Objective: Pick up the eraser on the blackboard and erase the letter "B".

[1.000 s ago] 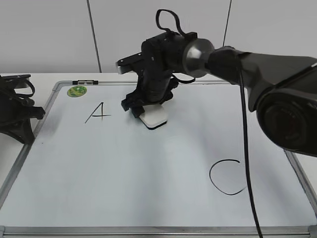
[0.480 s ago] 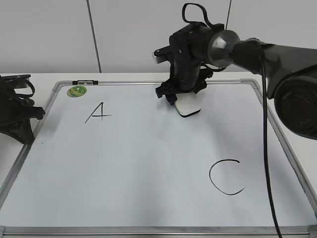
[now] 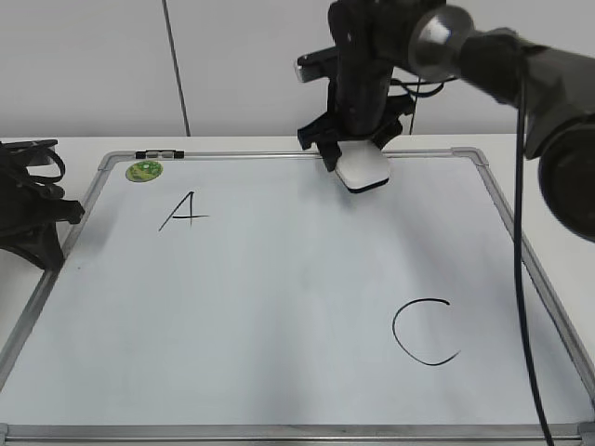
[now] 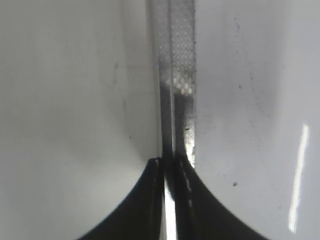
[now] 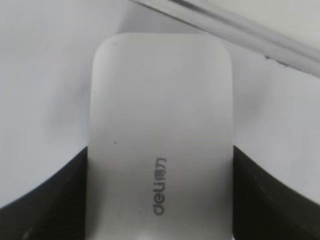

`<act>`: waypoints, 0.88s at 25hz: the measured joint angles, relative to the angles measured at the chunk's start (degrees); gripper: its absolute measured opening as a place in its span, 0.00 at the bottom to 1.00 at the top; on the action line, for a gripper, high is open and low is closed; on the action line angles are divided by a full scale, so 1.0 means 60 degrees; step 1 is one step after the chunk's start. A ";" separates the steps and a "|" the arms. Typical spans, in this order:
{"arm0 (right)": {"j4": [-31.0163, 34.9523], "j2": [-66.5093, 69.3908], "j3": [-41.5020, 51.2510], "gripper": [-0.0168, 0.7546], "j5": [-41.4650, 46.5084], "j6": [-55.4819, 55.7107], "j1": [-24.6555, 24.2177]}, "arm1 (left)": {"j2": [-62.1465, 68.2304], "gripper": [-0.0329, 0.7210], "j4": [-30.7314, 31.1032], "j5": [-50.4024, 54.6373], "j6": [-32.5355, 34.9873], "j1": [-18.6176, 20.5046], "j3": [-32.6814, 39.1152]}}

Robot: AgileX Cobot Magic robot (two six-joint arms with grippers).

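Eraser held above the board's far edge, no "B" in sight

The right gripper point(image 3: 358, 160) pinches the white eraser point(image 3: 363, 170) at the blackboard's point(image 3: 279, 307) twelve o'clock rim; the letter "A" point(image 3: 184, 210) sits at ten o'clock, the "C" point(image 3: 424, 331) at four. The left gripper point(image 4: 169, 200), pressed together, rests at the nine o'clock frame. Risk: a loose pinch dropping the eraser, or a careless swing smearing the wrong letter.

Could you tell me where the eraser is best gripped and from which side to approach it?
Across its two long sides, coming from above its white top, as the right gripper holds the eraser now: those flanks are straight and parallel, and its dark wiping face stays free.
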 joint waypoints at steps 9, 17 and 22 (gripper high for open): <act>0.0474 -0.1869 0.0389 0.73 0.0764 -0.0530 -0.0180 | 0.0000 0.06 0.0007 0.0000 0.0000 0.0000 0.0000; 0.0550 -0.3643 0.2502 0.73 0.0826 -0.0722 -0.0931 | 0.0000 0.06 0.0007 -0.0018 0.0000 0.0000 0.0000; 0.0593 -0.4782 0.4112 0.73 0.0446 -0.0744 -0.1442 | 0.0000 0.06 -0.0030 -0.0018 0.0000 0.0000 0.0000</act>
